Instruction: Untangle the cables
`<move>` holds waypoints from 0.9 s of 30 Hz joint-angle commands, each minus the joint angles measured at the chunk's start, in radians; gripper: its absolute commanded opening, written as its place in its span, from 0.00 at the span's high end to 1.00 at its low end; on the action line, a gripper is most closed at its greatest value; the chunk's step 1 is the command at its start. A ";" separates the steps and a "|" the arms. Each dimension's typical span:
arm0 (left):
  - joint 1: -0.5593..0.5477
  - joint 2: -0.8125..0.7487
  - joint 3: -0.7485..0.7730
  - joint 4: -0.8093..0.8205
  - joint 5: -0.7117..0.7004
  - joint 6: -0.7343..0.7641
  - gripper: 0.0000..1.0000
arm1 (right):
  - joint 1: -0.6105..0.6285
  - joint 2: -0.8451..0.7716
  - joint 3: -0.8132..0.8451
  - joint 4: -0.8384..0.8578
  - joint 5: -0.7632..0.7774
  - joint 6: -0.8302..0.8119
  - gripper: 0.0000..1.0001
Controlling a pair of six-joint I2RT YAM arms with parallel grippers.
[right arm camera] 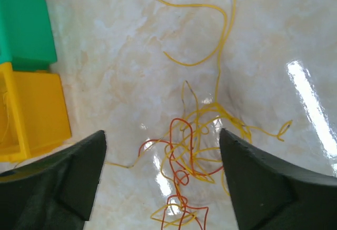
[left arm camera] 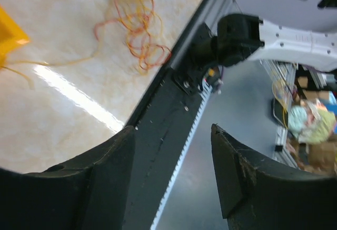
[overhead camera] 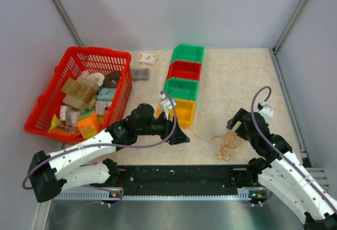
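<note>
I count one cable tangle (overhead camera: 227, 147) on the table (overhead camera: 237, 77), between my two grippers and near the front rail (overhead camera: 179, 175). There are four small bins in a column: far green bin (overhead camera: 187, 53), red bin (overhead camera: 184, 70), near green bin (overhead camera: 180, 89) and yellow bin (overhead camera: 181, 110). There is one red basket (overhead camera: 97, 52) of clutter at the left. From above the tangle is an orange smudge. My right wrist view separates red and yellow strands, with one yellow strand (right arm camera: 210, 30) looping away. My left arm reaches across, and the left gripper (overhead camera: 178, 134) sits just in front of the yellow bin with its fingers spread and empty. The right gripper (right arm camera: 161, 134) hangs over the tangle, its fingers likewise apart.
</note>
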 commanded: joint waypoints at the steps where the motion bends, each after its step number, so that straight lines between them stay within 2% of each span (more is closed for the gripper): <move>1: -0.114 0.074 0.086 0.137 0.082 -0.053 0.37 | -0.101 -0.004 -0.021 -0.001 -0.117 0.043 0.24; 4: -0.168 0.098 0.103 0.198 0.085 -0.099 0.37 | -0.131 0.058 -0.027 0.031 -0.168 0.011 0.31; 6: -0.194 0.100 0.099 0.231 0.076 -0.122 0.37 | -0.129 0.072 -0.033 0.042 -0.148 0.010 0.33; 10: -0.220 0.092 0.088 0.219 0.042 -0.125 0.36 | -0.146 0.125 -0.053 0.077 -0.061 0.000 0.46; 13: -0.223 0.088 0.082 0.208 0.037 -0.128 0.36 | -0.151 0.185 -0.062 0.120 -0.085 -0.035 0.50; 14: -0.225 0.085 0.083 0.208 0.039 -0.128 0.37 | -0.151 0.193 -0.067 0.138 -0.097 -0.057 0.55; 16: -0.228 0.079 0.077 0.212 0.033 -0.128 0.36 | -0.149 0.182 -0.074 0.161 -0.094 -0.086 0.76; 19: -0.228 0.079 0.073 0.219 0.017 -0.122 0.36 | -0.149 0.173 -0.068 0.210 -0.132 -0.166 1.00; 22: -0.228 0.086 0.085 0.214 0.004 -0.108 0.36 | -0.138 0.173 -0.001 0.160 -0.217 -0.206 1.00; 25: -0.229 0.062 0.068 0.274 -0.001 -0.112 0.23 | 0.002 0.144 0.135 0.059 -0.199 -0.180 1.00; 27: -0.228 0.042 0.056 0.298 -0.019 -0.111 0.21 | 0.113 0.124 0.192 0.028 -0.171 -0.140 1.00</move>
